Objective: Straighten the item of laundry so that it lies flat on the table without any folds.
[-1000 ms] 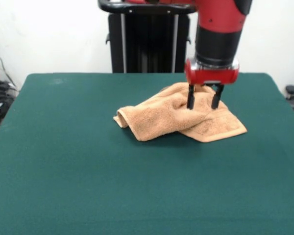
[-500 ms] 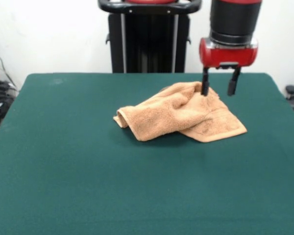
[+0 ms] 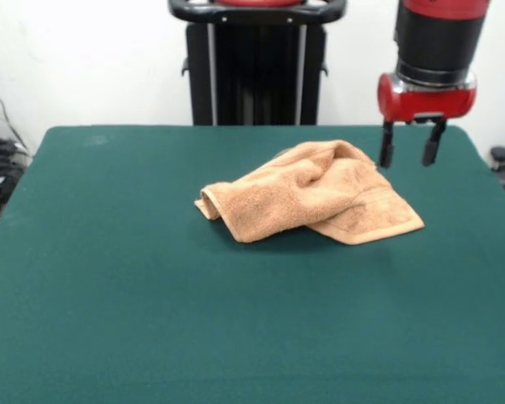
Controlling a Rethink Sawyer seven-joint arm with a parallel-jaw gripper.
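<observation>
Towel point(image 3: 307, 193) lay bunched mid-table point(image 3: 109, 295), folded over itself. My gripper point(image 3: 410, 153) hung at its three o'clock, fingers apart, empty. I judged pinching one loose corner best.

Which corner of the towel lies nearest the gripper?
The flat corner of the orange-tan terry towel, at the picture's right on the dark green table. The rolled corner lies far from the open-jawed gripper.

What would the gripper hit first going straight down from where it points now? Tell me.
Probably the table just beyond the towel's far right edge. The open gripper points down beside that edge, but one view leaves depth unclear.
</observation>
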